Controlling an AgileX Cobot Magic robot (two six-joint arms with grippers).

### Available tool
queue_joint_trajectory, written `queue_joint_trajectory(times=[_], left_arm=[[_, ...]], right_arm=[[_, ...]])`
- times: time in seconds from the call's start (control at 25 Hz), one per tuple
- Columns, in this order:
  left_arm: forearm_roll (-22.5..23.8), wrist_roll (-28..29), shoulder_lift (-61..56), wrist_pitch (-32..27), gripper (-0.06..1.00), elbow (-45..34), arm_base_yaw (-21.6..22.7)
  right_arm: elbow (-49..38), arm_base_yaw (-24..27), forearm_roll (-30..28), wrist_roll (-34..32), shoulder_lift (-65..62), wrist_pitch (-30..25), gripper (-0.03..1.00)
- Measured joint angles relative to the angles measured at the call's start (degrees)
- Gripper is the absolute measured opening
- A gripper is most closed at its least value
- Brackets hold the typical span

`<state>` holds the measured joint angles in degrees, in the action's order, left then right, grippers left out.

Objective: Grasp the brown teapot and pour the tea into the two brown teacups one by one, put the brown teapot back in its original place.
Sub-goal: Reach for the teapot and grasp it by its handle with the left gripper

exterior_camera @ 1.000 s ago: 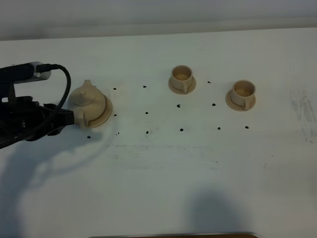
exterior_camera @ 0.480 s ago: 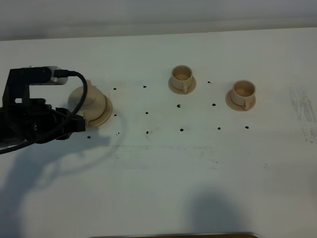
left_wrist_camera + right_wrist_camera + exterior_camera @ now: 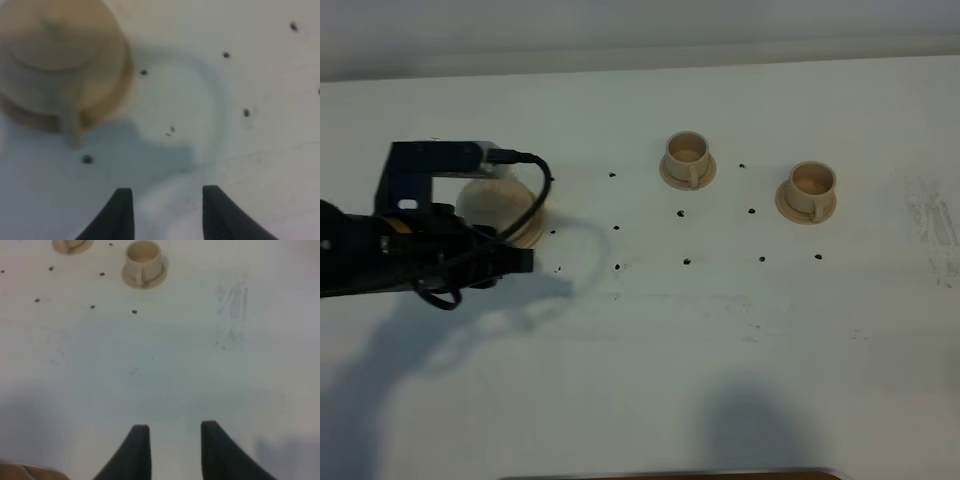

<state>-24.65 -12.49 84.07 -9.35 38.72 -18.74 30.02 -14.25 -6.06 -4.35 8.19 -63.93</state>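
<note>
The brown teapot sits on its round disc at the left, partly hidden by my left arm. In the left wrist view the teapot stands upright on the disc, off to one side and ahead of the fingers. My left gripper is open over bare table on the teapot's near side, holding nothing. The two brown teacups stand on their saucers at the back right. My right gripper is open and empty, with one teacup far ahead of it.
Small black dots mark the white table between the teapot and the cups. A scuffed patch lies near the right edge. A dark strip shows at the front edge.
My left arm has swung to the right along the teapot's near side and now covers part of it. The teapot and cups have not moved.
</note>
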Motion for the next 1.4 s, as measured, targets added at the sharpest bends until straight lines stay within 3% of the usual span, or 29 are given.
queue_joint_trajectory(times=[0.16,0.36,0.52,0.72,0.96,1.12,1.4], left_arm=[[2.5,2.1,3.4,-0.1,0.4,2.0,-0.7],[17.6,14.5,5.2,-4.9,0.4,5.9,-0.7],[25.7,20.8,4.9,-10.6,0.4,9.0,-0.7],[27.8,25.3,2.9,-15.3,0.4,9.5,-0.7],[35.3,38.6,2.5,-16.7,0.4,9.5,-0.7],[37.3,44.8,2.5,-17.0,0.4,9.5,-0.7],[37.7,43.2,2.5,-17.0,0.4,9.5,-0.7]], right_arm=[[0.0,0.0,0.0,0.0,0.0,0.0,0.24],[0.0,0.0,0.0,0.0,0.0,0.0,0.24],[0.0,0.0,0.0,0.0,0.0,0.0,0.24],[0.0,0.0,0.0,0.0,0.0,0.0,0.24],[0.0,0.0,0.0,0.0,0.0,0.0,0.24],[0.0,0.0,0.0,0.0,0.0,0.0,0.24],[0.0,0.0,0.0,0.0,0.0,0.0,0.24]])
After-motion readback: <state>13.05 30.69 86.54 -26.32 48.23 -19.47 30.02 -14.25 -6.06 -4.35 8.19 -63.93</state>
